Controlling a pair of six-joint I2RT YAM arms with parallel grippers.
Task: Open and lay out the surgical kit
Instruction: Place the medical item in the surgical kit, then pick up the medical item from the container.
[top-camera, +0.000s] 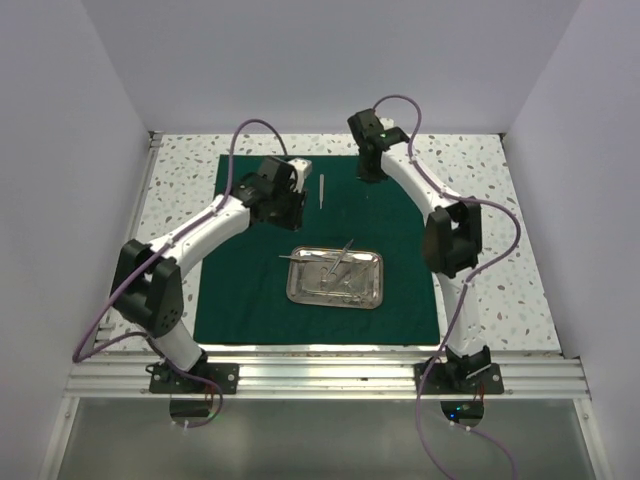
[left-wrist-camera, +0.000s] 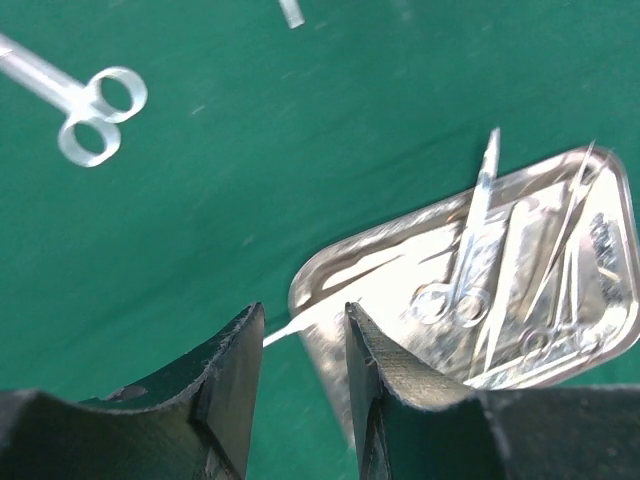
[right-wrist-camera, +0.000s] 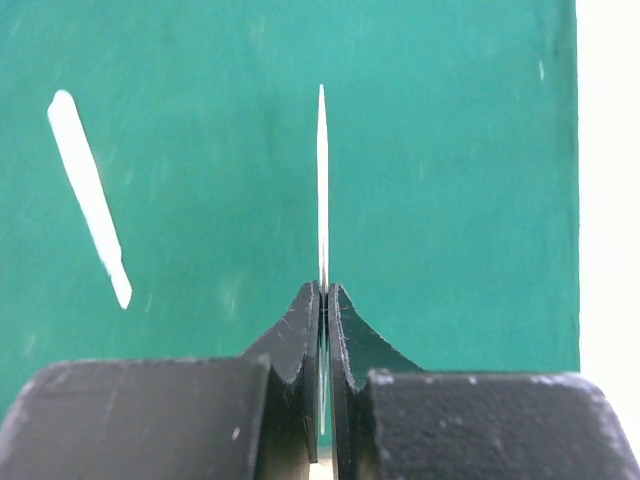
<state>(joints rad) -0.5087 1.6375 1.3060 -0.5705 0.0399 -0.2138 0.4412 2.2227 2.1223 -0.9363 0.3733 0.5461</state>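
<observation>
The dark green drape lies spread flat on the table. The steel tray sits at its middle and holds several slim silver instruments. A scalpel handle lies on the cloth at the back. My left gripper is open and empty, well above the cloth by the tray's back left corner. A ring-handled instrument lies on the cloth beyond it. My right gripper is at the back of the drape. It is shut on a thin silver instrument, seen edge-on. The scalpel handle lies to its left.
Speckled white tabletop borders the drape on both sides and at the back. White walls enclose the table. An aluminium rail runs along the near edge, where both arm bases are bolted.
</observation>
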